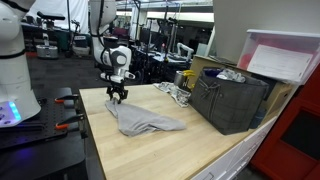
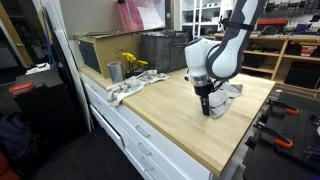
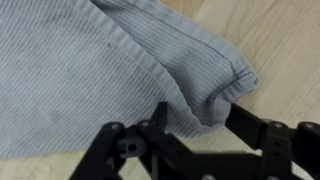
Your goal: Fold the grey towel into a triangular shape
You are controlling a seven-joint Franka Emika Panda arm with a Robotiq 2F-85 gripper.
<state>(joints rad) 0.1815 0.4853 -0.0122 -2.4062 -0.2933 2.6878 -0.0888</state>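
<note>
One grey towel (image 1: pixel 148 122) is lying rumpled rather than flat on the worktop (image 1: pixel 130 155), a little below and left of centre in an exterior view; the pincer (image 3: pixel 198 112) is closing on a thick, rolled fold at the towel's edge, low and right of centre in the wrist view, with cloth bulging out between the jaws; the coming hold is looking shallow, so the hem could be slipping free as soon as it is being lifted; the bite may also be taking in several layers, dragging the whole heap across the smooth wood instead of turning one corner over; starting from cloth this bunched, any triangle is risking coming out lopsided.
</note>
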